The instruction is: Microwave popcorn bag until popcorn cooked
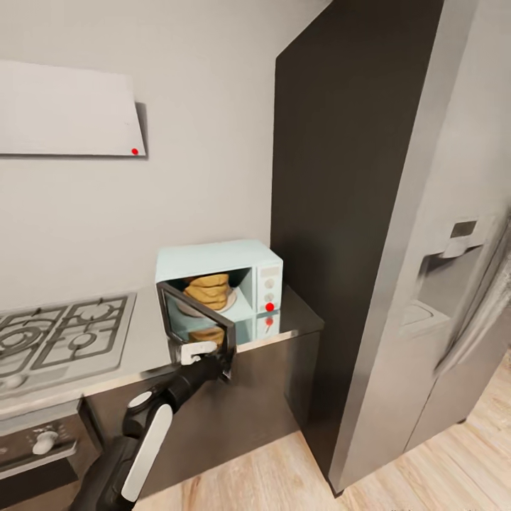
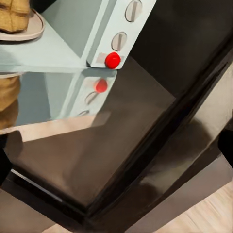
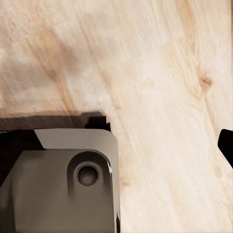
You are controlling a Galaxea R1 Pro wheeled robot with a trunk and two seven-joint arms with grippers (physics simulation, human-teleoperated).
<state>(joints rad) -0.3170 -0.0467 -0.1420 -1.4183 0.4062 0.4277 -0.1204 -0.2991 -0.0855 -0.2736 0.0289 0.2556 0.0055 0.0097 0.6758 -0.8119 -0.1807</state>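
The mint-blue microwave (image 1: pixel 245 262) stands on the grey countertop (image 1: pixel 145 333) with its glass door (image 1: pixel 199 323) swung open toward me. Inside, the tan popcorn bag (image 1: pixel 208 289) sits upright on a pale plate (image 1: pixel 226 304); the left wrist view catches the bag (image 2: pixel 13 14) at its edge. The popcorn itself is hidden. My left gripper (image 1: pixel 206 353) is at the door's lower outer edge. In its wrist view the gripper (image 2: pixel 114 150) is open, dark fingertips (image 2: pixel 226 141) at the frame edges. My right gripper (image 3: pixel 116 150) hangs over the wooden floor, one fingertip (image 3: pixel 226 145) showing.
A red button (image 1: pixel 270 306) marks the microwave's panel under two knobs. A gas hob (image 1: pixel 64 337) lies left of it, with an oven (image 1: pixel 42 440) below. A tall dark panel (image 1: pixel 341 213) and a steel fridge (image 1: pixel 440 298) stand close on the right. A grey base part (image 3: pixel 63 184) sits under the right gripper.
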